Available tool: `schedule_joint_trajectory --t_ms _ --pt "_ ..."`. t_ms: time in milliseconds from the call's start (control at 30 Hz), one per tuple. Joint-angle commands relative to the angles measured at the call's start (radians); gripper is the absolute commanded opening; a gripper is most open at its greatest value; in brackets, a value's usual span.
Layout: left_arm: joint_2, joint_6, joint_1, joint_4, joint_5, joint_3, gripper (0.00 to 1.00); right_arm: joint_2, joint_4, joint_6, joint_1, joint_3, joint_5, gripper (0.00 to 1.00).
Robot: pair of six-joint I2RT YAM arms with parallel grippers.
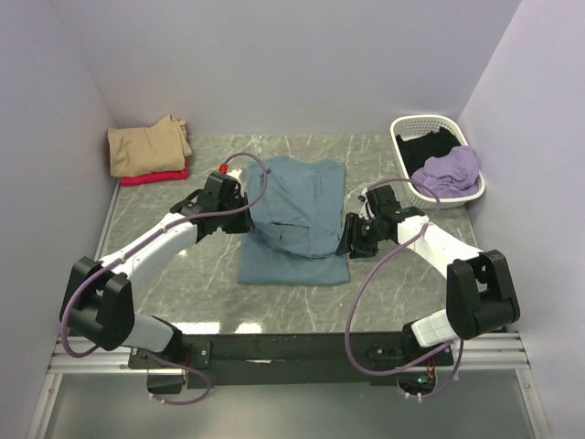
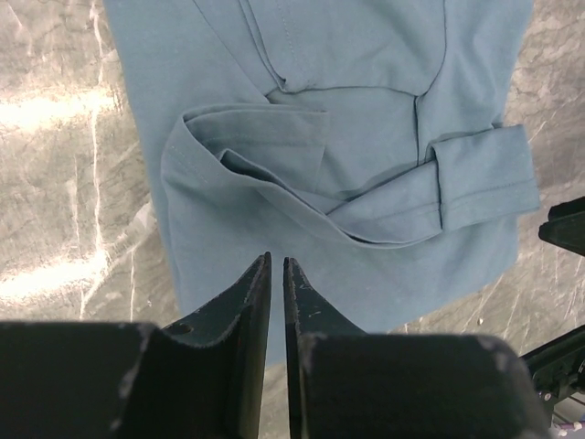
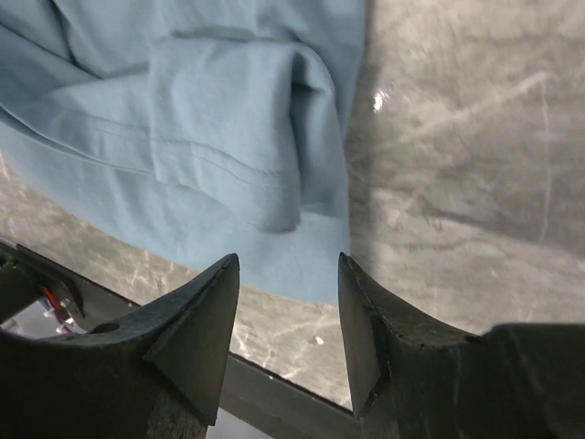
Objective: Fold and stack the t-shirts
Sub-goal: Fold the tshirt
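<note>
A dusty teal-blue t-shirt lies on the marble table, partly folded, with both sleeves turned in over the body. It also shows in the left wrist view and the right wrist view. My left gripper is at the shirt's left edge, shut and holding nothing. My right gripper is at the shirt's right edge, open and empty. Folded tan and red shirts are stacked at the far left. A lilac shirt and a black shirt lie in the basket.
A white lattice-sided basket stands at the far right corner. Lilac walls close in the table on three sides. The table's dark front rail runs along the near edge.
</note>
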Motion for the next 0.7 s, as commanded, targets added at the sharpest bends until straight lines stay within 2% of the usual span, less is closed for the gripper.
schedule_joint_trajectory --t_ms 0,233,433,600,633,667 --pt "-0.012 -0.002 -0.004 0.020 0.013 0.011 0.16 0.029 0.077 -0.009 0.011 0.010 -0.017 0.54" --pt "0.006 -0.002 -0.004 0.016 0.005 0.014 0.16 0.102 0.116 -0.009 0.017 0.034 -0.040 0.54" --pt "0.017 0.001 -0.005 0.016 -0.010 0.017 0.16 0.127 0.127 -0.018 0.020 0.060 -0.048 0.49" --pt "0.037 -0.001 -0.005 0.019 -0.002 0.017 0.15 0.136 0.136 -0.018 0.019 0.086 -0.066 0.36" --pt "0.040 -0.001 -0.004 0.019 -0.002 0.020 0.15 0.139 0.139 -0.016 0.019 0.096 -0.066 0.29" --pt "0.042 -0.002 -0.005 0.019 -0.002 0.019 0.14 0.148 0.137 -0.018 0.019 0.102 -0.068 0.26"
